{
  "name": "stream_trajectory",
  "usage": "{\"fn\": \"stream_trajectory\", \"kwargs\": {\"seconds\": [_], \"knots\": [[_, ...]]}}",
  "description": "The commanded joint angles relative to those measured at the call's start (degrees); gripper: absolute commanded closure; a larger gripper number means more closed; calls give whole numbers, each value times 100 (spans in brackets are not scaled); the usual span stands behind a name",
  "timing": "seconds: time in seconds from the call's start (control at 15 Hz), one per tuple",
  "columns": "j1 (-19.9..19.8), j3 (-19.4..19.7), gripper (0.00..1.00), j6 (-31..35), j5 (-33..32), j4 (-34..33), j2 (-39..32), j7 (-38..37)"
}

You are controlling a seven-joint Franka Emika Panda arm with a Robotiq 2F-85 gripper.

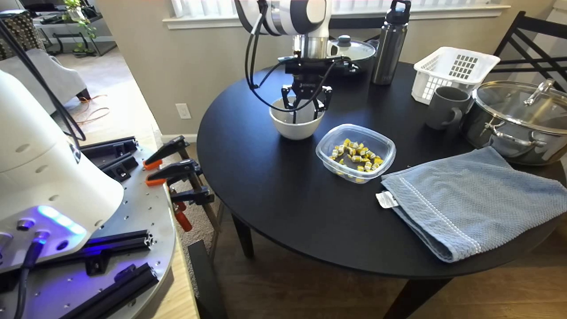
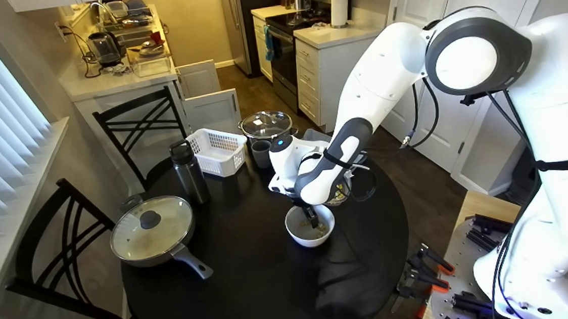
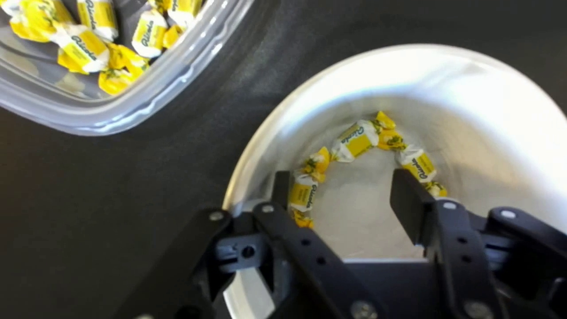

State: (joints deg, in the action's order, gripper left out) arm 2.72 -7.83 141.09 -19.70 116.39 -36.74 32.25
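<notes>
Three wrapped Ricola candies lie on the floor of a white bowl, at nine, eleven and one o'clock in the wrist view. The jaws stand apart inside the bowl; the nine o'clock candy lies beside one of them, though whether they touch is hard to tell. At ten o'clock, past a strip of black worktop, sits one clear plastic tub of more such candies. In an exterior view, the worktop's rounded edge passes the bowl at nine o'clock, with broader room at six. Outward from the bowl: one lidded frying pan at one, one steel bottle at two, one white basket, one grey mug and one lidded pot around three, one folded blue towel at four.
</notes>
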Motion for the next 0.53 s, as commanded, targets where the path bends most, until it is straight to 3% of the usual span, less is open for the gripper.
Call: {"fn": "stream_trajectory", "kwargs": {"seconds": [0.0,0.27,0.47], "knots": [[61,120,71,381,-284,401,129,-53],[133,343,97,976,-712,738,272,-192],[217,546,100,1404,-1015,1010,323,-302]]}}
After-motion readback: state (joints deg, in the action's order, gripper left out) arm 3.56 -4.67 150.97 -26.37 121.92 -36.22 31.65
